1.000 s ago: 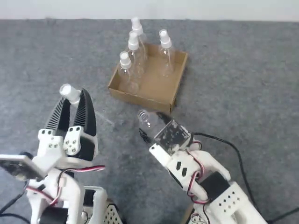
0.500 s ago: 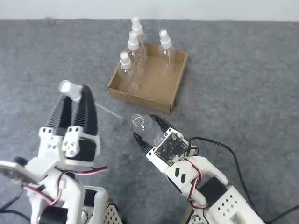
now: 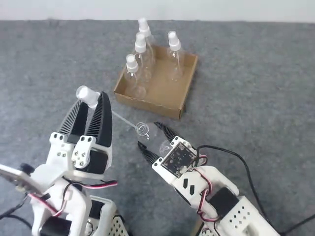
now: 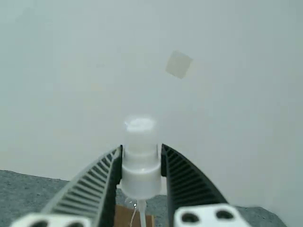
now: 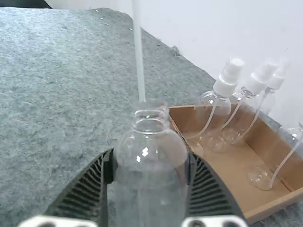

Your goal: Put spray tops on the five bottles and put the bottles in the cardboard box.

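While the left claw (image 3: pixel 91 98) is shut tight on the spray top (image 3: pixel 84 93) over the worktop's (image 3: pixel 256 73) left side, the right claw (image 3: pixel 149 135) squeezes the open bottle (image 5: pixel 149 161) near the middle. From the right wrist, the top's thin tube (image 5: pixel 138 52) ends just by the bottle's mouth. From high up, the cardboard box (image 3: pixel 147 104) sits near the far edge with four capped bottles (image 3: pixel 140 46) in it, and wide bare grey lies to its right.

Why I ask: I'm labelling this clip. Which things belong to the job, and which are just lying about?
Job: spray top in left gripper; open bottle in right gripper; four capped bottles; cardboard box.
Lying about: grey carpet; black cable; white wall.
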Controlling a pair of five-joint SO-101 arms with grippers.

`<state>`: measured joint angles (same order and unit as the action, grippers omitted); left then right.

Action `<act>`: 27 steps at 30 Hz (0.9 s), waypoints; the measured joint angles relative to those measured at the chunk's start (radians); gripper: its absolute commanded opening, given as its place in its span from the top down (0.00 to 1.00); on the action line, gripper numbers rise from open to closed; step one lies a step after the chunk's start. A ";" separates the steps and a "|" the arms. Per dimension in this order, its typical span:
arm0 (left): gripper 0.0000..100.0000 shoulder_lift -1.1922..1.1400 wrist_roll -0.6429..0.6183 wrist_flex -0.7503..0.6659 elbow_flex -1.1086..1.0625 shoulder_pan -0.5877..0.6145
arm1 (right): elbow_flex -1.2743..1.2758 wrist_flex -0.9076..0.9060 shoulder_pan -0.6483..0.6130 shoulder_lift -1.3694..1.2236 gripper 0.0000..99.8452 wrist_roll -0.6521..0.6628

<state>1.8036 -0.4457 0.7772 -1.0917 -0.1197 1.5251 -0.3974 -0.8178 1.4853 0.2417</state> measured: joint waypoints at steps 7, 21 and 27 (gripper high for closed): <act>0.99 0.000 0.000 0.000 -0.026 0.000 | 0.000 0.000 0.000 0.000 0.96 0.000; 0.99 0.000 0.018 0.000 -0.169 -0.155 | 0.000 0.003 0.000 0.000 0.96 0.000; 0.99 0.000 0.043 0.002 -0.196 -0.175 | 0.000 0.003 0.000 0.000 0.96 0.000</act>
<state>1.8036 -0.4028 0.7787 -1.2881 -0.2946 1.5251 -0.3943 -0.8178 1.4853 0.2417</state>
